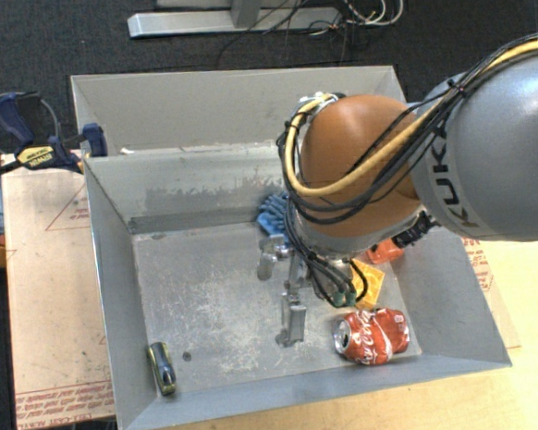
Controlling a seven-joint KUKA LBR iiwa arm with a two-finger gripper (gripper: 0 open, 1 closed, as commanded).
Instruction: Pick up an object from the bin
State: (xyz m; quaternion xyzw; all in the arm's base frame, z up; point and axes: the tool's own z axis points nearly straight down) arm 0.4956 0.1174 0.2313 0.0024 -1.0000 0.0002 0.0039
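Grey metal bin [201, 289], its scuffed floor bare at centre — the gripper [283, 290] hangs there, fingers [293, 324] apart and empty, a crushed red can [372, 336] just beside.

The grey arm link [486, 146] bears black letters beginning "KU".

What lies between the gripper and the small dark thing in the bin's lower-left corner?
Only a small dark round spot: the camera view shows otherwise bare bin floor from the gripper to the small dark thing.
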